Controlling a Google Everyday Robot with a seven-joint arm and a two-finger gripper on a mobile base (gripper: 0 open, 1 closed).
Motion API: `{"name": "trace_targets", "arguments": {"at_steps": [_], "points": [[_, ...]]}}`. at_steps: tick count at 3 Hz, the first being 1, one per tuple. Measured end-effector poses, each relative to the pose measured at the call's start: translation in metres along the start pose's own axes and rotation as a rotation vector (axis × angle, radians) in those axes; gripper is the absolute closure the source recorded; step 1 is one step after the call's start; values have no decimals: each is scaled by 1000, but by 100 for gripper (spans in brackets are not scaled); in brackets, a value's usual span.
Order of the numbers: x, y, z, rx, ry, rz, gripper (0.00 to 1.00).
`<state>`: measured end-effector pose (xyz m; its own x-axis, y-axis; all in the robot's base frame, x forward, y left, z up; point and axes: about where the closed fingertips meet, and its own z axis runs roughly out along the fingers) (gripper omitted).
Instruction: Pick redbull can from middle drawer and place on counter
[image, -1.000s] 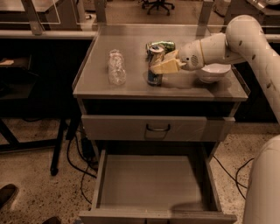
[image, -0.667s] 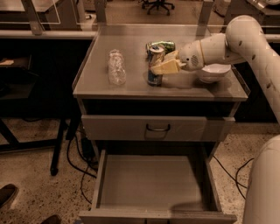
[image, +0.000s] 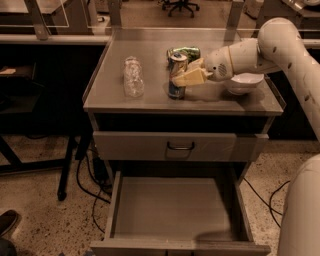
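The redbull can (image: 175, 90) stands upright on the counter (image: 150, 102), right of centre. My gripper (image: 179, 71) reaches in from the right and is opening around the can, one finger in front of it and one behind. The middle drawer (image: 175, 210) is pulled wide open below, and its grey floor is bare.
A clear plastic bottle (image: 133, 76) lies on the counter left of the can. A crushed green can (image: 186, 51) lies just behind it. A white bowl (image: 242, 83) sits under my arm at the right. The drawer with the loop handle (image: 180, 146) is closed. Cables (image: 95, 195) lie on the floor at the left.
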<state>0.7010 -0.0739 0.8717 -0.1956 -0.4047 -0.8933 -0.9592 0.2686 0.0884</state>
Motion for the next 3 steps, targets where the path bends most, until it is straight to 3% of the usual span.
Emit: {"name": "trace_targets", "arguments": {"at_steps": [1, 2, 3], "points": [[0, 0, 0, 0, 0, 0, 11], [0, 0, 0, 0, 0, 0, 0], [0, 0, 0, 0, 0, 0, 0]]}}
